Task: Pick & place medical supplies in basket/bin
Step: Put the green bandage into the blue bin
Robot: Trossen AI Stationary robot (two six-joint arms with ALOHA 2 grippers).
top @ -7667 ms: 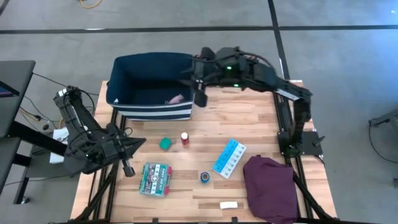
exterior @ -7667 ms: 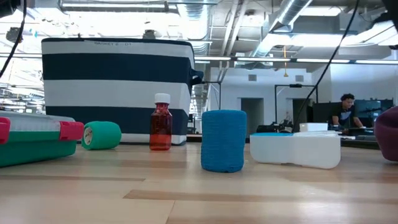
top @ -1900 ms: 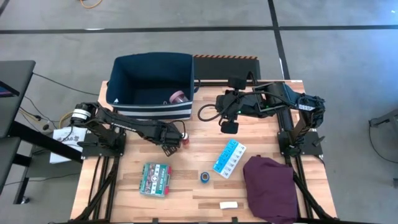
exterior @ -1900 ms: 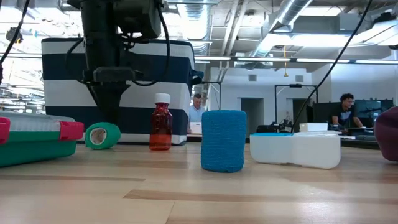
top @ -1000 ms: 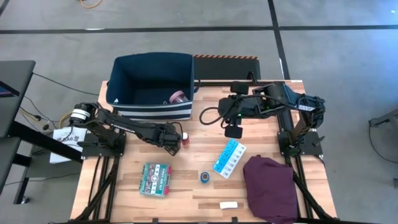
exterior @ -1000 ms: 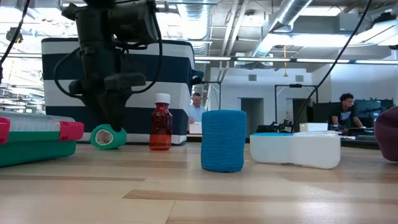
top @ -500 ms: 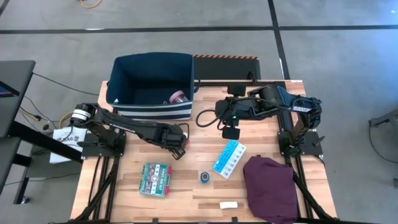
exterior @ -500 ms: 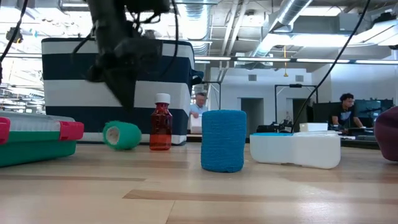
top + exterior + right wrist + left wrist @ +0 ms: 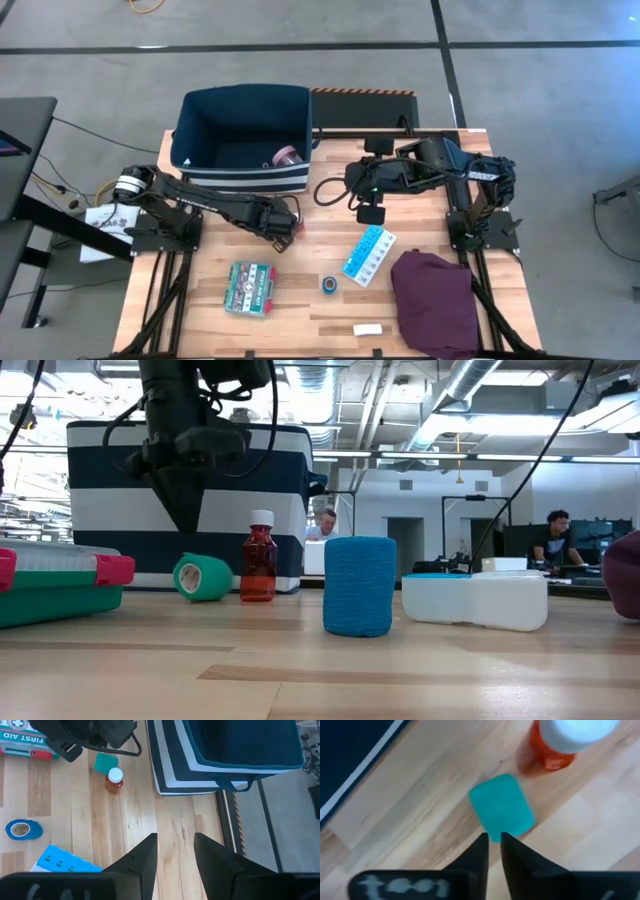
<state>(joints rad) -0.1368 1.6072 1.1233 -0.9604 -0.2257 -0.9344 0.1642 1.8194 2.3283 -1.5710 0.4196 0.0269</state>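
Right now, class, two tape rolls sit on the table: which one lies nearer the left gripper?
The green tape roll beside the white-capped bottle: the left gripper hangs right over it. The blue tape roll sits apart, farther from the bin.

In the high view the left arm hides the green tape roll (image 9: 203, 578). The low view cuts off the flat box (image 9: 55, 588) at the left edge and the purple cloth (image 9: 627, 575) at the right edge.

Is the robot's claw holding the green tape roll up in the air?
No, the green tape roll lies on the table beside the small red bottle, with the left gripper above it, fingers nearly together.
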